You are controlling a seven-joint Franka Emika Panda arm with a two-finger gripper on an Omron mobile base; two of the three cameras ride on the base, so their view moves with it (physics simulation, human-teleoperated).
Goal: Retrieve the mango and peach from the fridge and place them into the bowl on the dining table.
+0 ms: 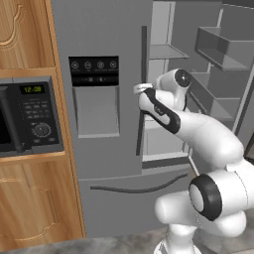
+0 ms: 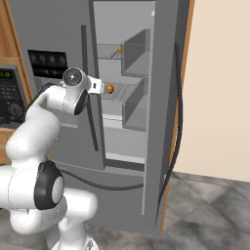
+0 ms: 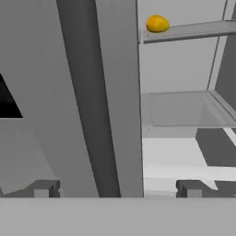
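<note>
1. The mango (image 3: 157, 23), a smooth, rounded yellow-orange fruit, lies at the upper middle of the hand view, on an upper shelf (image 3: 193, 31) inside the fridge (image 1: 109, 39). In the right base view it is a small yellow speck at upper centre (image 2: 120, 48).
2. Handling, as a judgement: it looks firm but bruisable, fairly light, with a slick skin that could roll or slip. The jaws should close across its narrower middle with gentle pressure.
3. The peach (image 2: 110, 89), smaller, round and red-orange, sits on a lower shelf at centre left of the right base view, just beyond the hand. It probably dents more easily, so take it across its widest part.
4. The gripper (image 3: 115, 188) stands wide apart and holds nothing. Its dark tips rise at the bottom of the hand view, on either side of the closed door's edge.
5. The shelves are pale grey, flat and thin. The door bins (image 1: 218, 47) are boxy grey trays.
6. The fridge shell is matte grey with a dark vertical bar handle (image 1: 142, 89) and a black dispenser panel (image 1: 94, 71). At the left stand a black microwave (image 1: 30, 116) and wooden cabinets (image 1: 34, 208).
</note>
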